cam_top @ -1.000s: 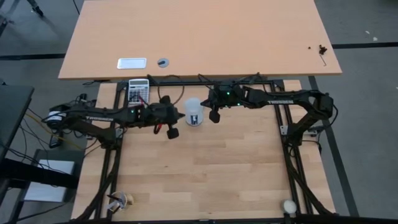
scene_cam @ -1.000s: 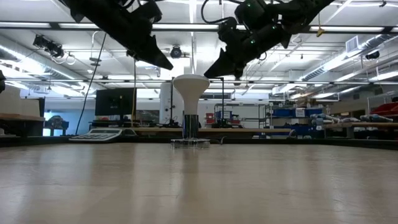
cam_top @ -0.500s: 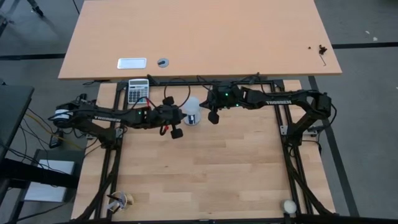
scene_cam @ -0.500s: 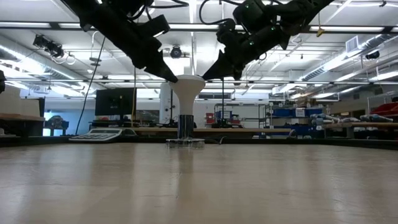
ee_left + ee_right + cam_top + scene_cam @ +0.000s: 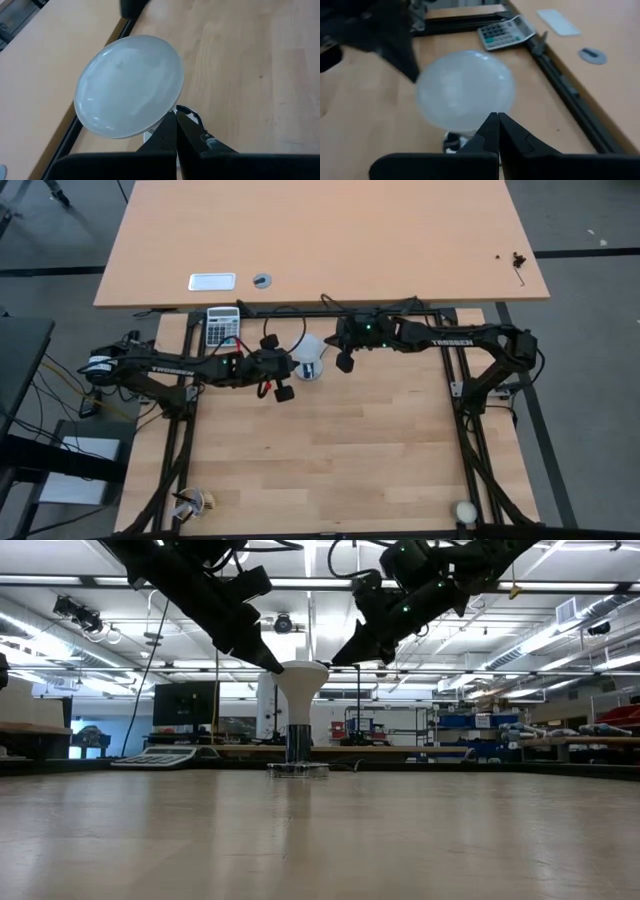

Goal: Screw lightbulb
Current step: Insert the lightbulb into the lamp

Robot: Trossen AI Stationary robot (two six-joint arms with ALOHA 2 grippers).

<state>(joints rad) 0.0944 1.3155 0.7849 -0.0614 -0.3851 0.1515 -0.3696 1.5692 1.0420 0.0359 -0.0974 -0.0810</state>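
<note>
- We count one lightbulb [image 5: 311, 350].
- We count one calculator [image 5: 221, 326].
- We count two arms, each with one end effector: left [image 5: 279, 393], right [image 5: 344, 363].

the lightbulb [image 5: 301, 690] is white, standing upright with its wide dome on top and narrow greyish base down, seated in a silver socket [image 5: 297, 768] some way to the right of the calculator [image 5: 221, 326].

You see a lightbulb [image 5: 129, 85] with a smooth, frosted white dome and faint sheen on a pale, matt wood-plank table [image 5: 350, 440]; black metal rails [image 5: 570, 102] edge it, and both arms' fingers [image 5: 167, 137] look matt dark plastic.
</note>
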